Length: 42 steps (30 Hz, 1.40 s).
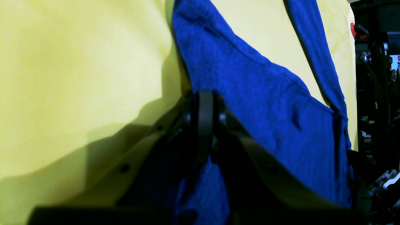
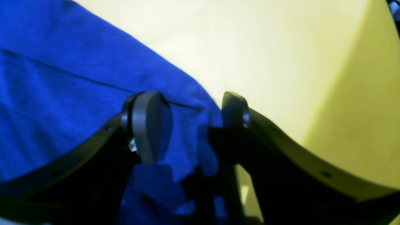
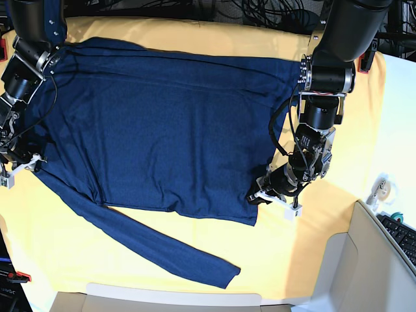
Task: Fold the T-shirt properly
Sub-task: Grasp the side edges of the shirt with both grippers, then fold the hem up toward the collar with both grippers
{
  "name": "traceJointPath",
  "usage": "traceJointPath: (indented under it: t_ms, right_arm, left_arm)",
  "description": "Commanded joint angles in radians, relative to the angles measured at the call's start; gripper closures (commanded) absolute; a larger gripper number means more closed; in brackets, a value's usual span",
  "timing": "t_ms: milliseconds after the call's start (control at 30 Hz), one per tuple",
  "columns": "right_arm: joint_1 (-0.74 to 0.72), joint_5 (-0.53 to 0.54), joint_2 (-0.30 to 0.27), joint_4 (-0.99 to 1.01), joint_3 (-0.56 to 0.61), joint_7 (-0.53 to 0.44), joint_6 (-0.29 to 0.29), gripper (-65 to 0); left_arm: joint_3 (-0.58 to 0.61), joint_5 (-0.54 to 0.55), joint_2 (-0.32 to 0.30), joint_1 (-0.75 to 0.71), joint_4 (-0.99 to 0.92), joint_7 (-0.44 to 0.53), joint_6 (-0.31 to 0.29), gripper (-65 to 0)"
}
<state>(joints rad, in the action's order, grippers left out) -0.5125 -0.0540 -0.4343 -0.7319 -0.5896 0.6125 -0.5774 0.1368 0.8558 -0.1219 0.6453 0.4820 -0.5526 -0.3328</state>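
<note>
The T-shirt point(image 3: 162, 123) lay spread flat on the yellow-orange cloth point(image 3: 312, 240) covering the worktop, one long sleeve trailing toward the near edge. The left gripper point(image 1: 204, 103) had its fingers clamped narrow on the shirt's hem corner, with fabric bunched between them. The right gripper point(image 2: 187, 122) sat at the opposite edge with its fingers point(image 2: 150, 125) spread wide, blue fabric lying between them but not pinched. The step in hand appeared to be securing both edges before the first fold. The next move likely called for closing the right fingers on the fabric, then lifting both edges together.
</note>
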Motion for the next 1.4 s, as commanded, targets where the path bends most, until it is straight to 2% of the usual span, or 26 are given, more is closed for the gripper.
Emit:
traceJointPath:
  t_ms: [0, 133, 233, 333, 433, 600, 667, 700, 800, 933, 1200, 1367]
  right_arm:
    - [-0.025, 0.001, -0.021, -0.018, 0.000, -0.006, -0.002, -30.4]
    - [-0.027, 0.000, -0.021, -0.018, -0.002, -0.006, 0.007, -30.3]
    - [-0.021, 0.000, -0.021, -0.016, 0.001, -0.021, 0.066, -30.3]
    - [0.001, -0.002, -0.019, -0.008, 0.003, -0.095, 0.107, -30.3]
    - [0.016, -0.002, -0.013, -0.007, 0.004, -0.130, 0.113, -30.3]
    - [0.035, -0.002, 0.009, -0.007, 0.004, -0.135, 0.113, -30.1]
    - [0.038, -0.002, 0.012, -0.007, 0.004, -0.136, 0.110, -26.7]
    - [0.038, -0.002, 0.015, -0.007, 0.006, -0.135, 0.109, -22.1]
    - [0.038, -0.002, 0.035, -0.007, 0.006, -0.135, 0.112, 0.0]
    - [0.038, -0.002, 0.047, -0.007, 0.006, -0.138, 0.112, 0.0]
    - [0.038, 0.004, 0.053, -0.028, 0.006, -0.138, 0.109, 0.0]
    - [0.101, 0.004, 0.079, -0.183, 0.006, -0.133, 0.107, 0.0]
  left_arm:
    - [0.004, 0.001, 0.006, 0.003, -0.003, -0.040, 0.010, 0.0]
    - [0.004, 0.001, 0.006, 0.003, -0.003, -0.042, 0.010, 0.0]
    - [0.004, 0.001, 0.006, 0.003, -0.003, -0.042, 0.010, 0.0]
    - [0.004, 0.001, 0.006, 0.001, -0.003, -0.042, 0.010, 0.0]
    - [0.004, 0.001, 0.006, 0.001, -0.003, -0.042, 0.010, 0.0]
    - [0.004, 0.001, 0.006, 0.001, -0.003, -0.042, 0.010, 0.0]
    - [0.004, 0.001, 0.006, 0.001, -0.003, -0.042, 0.010, 0.0]
    - [0.004, 0.001, 0.006, 0.000, -0.003, -0.042, 0.010, 0.0]
    - [0.004, 0.001, 0.006, -0.014, 0.002, -0.042, 0.010, 0.0]
    - [0.004, 0.001, 0.006, -0.017, 0.010, -0.044, 0.010, 0.0]
    - [0.004, 0.001, 0.001, -0.045, 0.202, -0.166, 0.010, 0.0]
    - [-0.003, 0.001, -0.015, -0.077, 0.297, -0.194, 0.010, 0.0]
